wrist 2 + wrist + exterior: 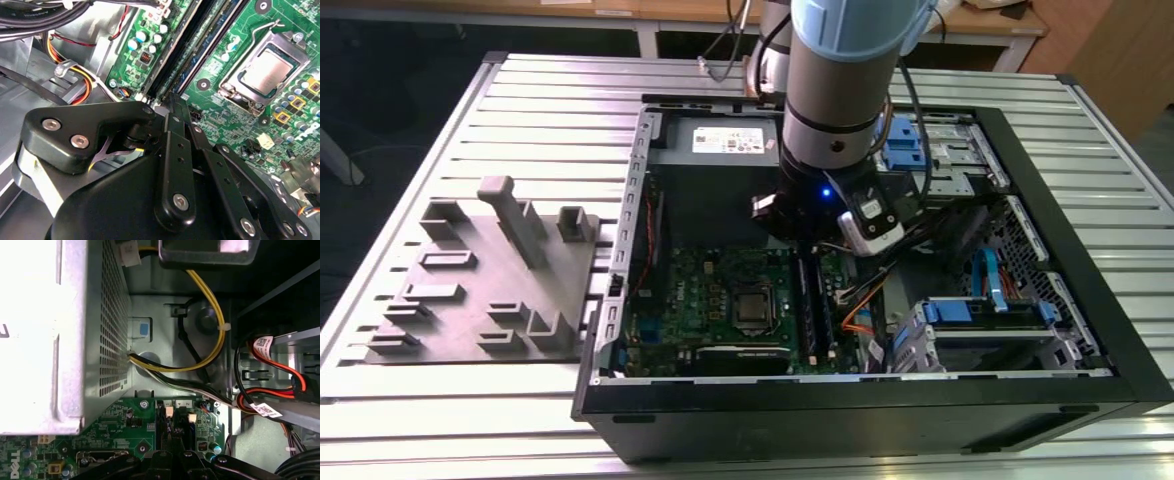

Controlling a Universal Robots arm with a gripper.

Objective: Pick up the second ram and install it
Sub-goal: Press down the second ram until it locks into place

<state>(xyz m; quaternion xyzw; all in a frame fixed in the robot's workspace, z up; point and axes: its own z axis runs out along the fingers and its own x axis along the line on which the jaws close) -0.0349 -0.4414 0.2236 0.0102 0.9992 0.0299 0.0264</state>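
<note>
Tool low inside the open case, linkage drawn together, apparently clenched on the thin second ram edge-on at its tip, directly over the motherboard's long black slots, long axis parallel with them.

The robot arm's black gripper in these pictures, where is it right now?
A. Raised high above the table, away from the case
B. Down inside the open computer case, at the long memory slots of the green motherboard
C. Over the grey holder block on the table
B: in the exterior view the black gripper reaches into the open black computer case, at the end of the green motherboard's long memory slots.
</note>
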